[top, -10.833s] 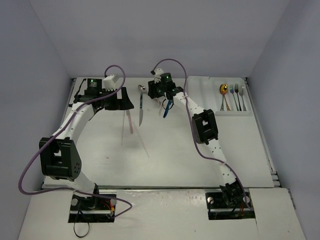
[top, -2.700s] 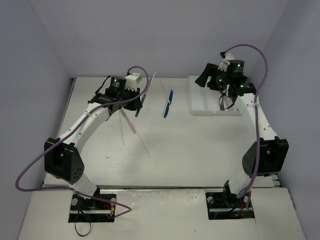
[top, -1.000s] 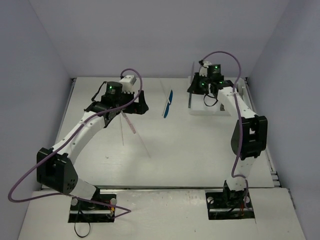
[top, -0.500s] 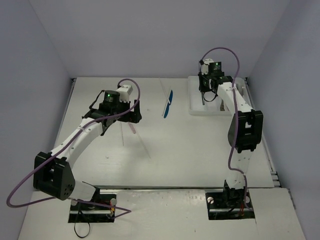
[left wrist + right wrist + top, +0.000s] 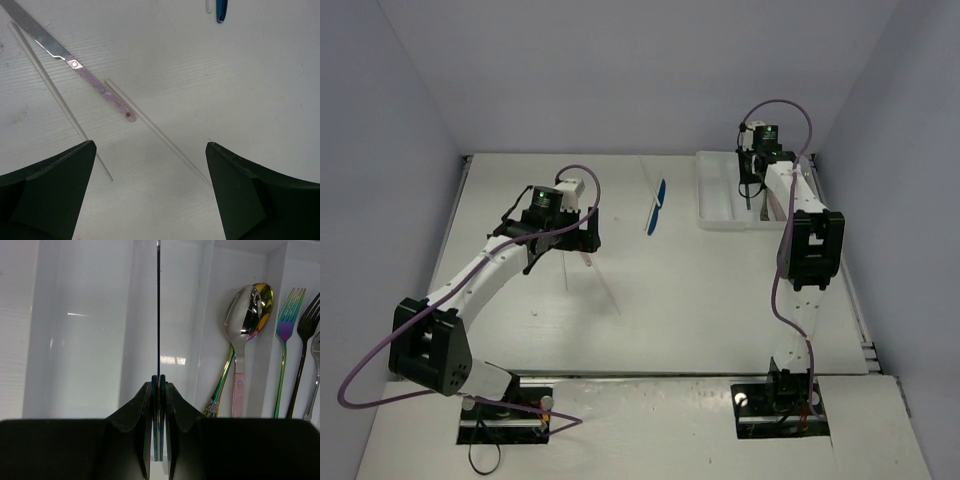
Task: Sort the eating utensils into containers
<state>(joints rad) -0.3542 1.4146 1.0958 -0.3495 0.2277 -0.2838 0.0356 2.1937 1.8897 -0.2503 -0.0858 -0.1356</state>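
My left gripper (image 5: 150,148) is open and empty, hovering low over the table; it also shows in the top view (image 5: 582,232). Just beyond it lie a pink-handled knife (image 5: 100,89) and two thin pale sticks (image 5: 59,98) (image 5: 156,131). A blue utensil (image 5: 656,208) lies farther right, its tip at the top of the left wrist view (image 5: 221,10). My right gripper (image 5: 159,385) is shut on a teal-handled knife (image 5: 158,315), seen edge-on, over an empty compartment of the white tray (image 5: 207,315) (image 5: 720,200).
In the tray's right compartments lie a silver spoon with a pink handle (image 5: 242,315), a gold spoon (image 5: 263,292), an iridescent fork (image 5: 287,325) and a dark fork (image 5: 306,342). Grey walls close in the table at the back and sides.
My right gripper has moved to the right over the tray with the knife. My left gripper has shifted slightly and stays open over the pink knife and sticks.
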